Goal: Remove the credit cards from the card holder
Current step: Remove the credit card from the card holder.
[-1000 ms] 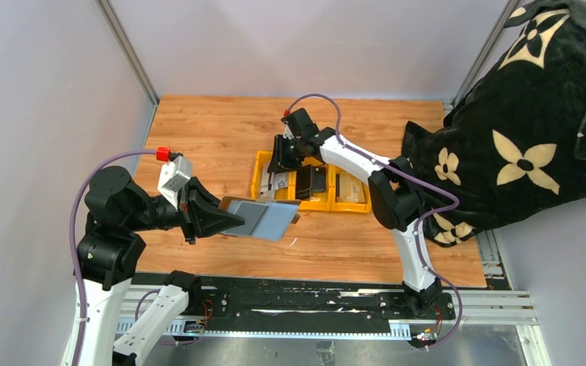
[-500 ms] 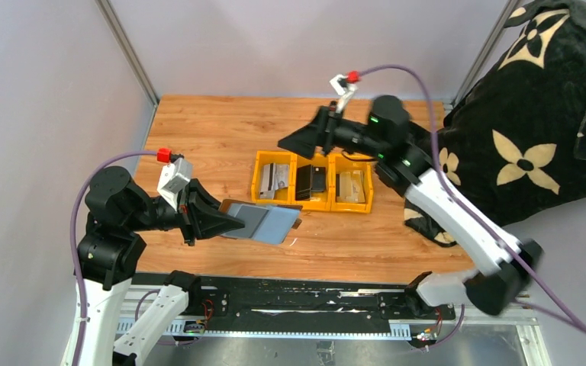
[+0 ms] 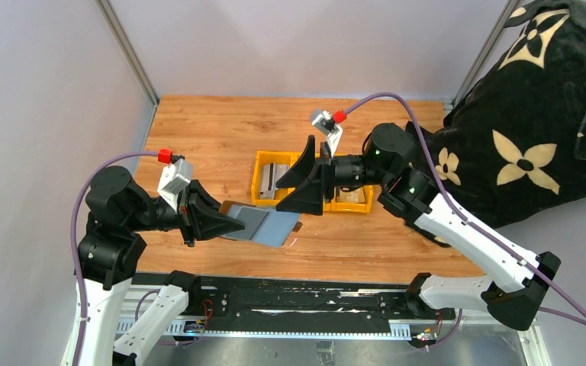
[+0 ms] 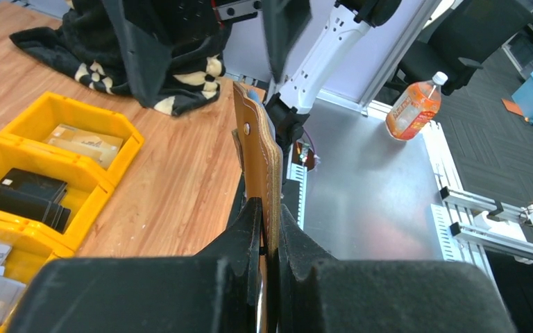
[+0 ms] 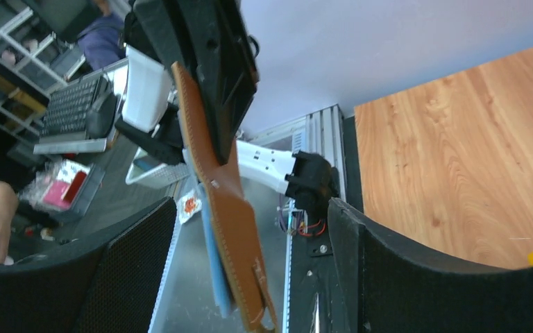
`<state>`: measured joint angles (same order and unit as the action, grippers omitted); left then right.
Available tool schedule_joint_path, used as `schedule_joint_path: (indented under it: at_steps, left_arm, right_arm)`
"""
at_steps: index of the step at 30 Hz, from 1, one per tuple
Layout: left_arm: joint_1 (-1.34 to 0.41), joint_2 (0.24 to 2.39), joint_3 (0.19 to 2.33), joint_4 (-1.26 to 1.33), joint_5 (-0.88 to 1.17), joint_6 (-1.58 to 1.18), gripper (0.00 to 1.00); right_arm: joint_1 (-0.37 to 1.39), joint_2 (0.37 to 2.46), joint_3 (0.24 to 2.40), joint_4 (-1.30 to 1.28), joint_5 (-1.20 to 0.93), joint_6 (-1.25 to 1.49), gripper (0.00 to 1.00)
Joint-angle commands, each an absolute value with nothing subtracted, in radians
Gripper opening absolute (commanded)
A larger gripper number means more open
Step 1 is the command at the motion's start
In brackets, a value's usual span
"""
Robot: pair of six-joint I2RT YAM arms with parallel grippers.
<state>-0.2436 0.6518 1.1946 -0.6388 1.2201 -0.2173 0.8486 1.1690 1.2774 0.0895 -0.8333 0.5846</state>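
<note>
Brown leather outside, silver-grey inside: the card holder (image 3: 265, 223) hangs open above the wooden table (image 3: 214, 130), in front of the yellow bin (image 3: 260, 162). The left gripper (image 3: 233, 223) is clamped tight on its near edge. Its long axis runs from that grip out to the robot's right, so the free end points at the right gripper (image 3: 281, 197).

That is the relation that matters. The right arm is the nearer one to the free end, and its wrist camera shows the holder edge-on, straight ahead and framed between its two fingers (image 5: 121, 267). These are spread wide and hold nothing, and they stand apart from the leather. The right arm reaches across the bin with its elbow high and its wrist turned toward the left arm. The left forearm lies roughly level, pointing right.

Some credit cards (image 4: 26, 193) already lie in the bin (black, tan and grey stacks, one per compartment). Whether any card sits in the slots, I cannot tell. My guess is that the next move is a short straight advance onto the free end.
</note>
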Motion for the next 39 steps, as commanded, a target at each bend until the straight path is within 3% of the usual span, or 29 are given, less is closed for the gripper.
schedule_joint_path:
  at_steps: [1, 9, 15, 17, 20, 22, 27, 36, 39]
  left_arm:
    - [-0.239, 0.656, 1.229, -0.697, 1.214, -0.161, 0.00]
    - [-0.239, 0.674, 1.260, -0.770, 1.151, -0.069, 0.00]
    - [-0.239, 0.670, 1.273, -0.781, 1.149, -0.060, 0.00]
    - [-0.239, 0.667, 1.269, -0.780, 1.149, -0.062, 0.00]
    - [-0.239, 0.660, 1.250, -0.779, 1.180, -0.067, 0.31]
    - [-0.239, 0.643, 1.233, -0.779, 1.205, -0.064, 0.37]
    - [-0.239, 0.632, 1.234, -0.801, 1.211, -0.035, 0.38]
    - [-0.239, 0.663, 1.266, -0.838, 1.194, -0.010, 0.29]
    - [-0.239, 0.660, 1.267, -0.822, 1.238, -0.039, 0.33]
  right_arm:
    - [0.922, 1.140, 1.278, 0.026, -0.882, 0.481, 0.83]
    - [0.972, 1.161, 1.272, -0.057, -0.826, 0.449, 0.63]
    - [0.977, 1.184, 1.278, -0.130, -0.728, 0.426, 0.13]
    - [0.976, 1.189, 1.282, -0.114, -0.706, 0.434, 0.01]
    - [0.977, 1.186, 1.286, -0.088, -0.665, 0.448, 0.00]
    - [0.976, 1.180, 1.291, -0.087, -0.644, 0.447, 0.00]
    - [0.973, 1.161, 1.285, -0.090, -0.622, 0.436, 0.00]
    - [0.973, 1.157, 1.279, -0.090, -0.646, 0.434, 0.00]
    - [0.973, 1.159, 1.278, -0.099, -0.644, 0.432, 0.00]
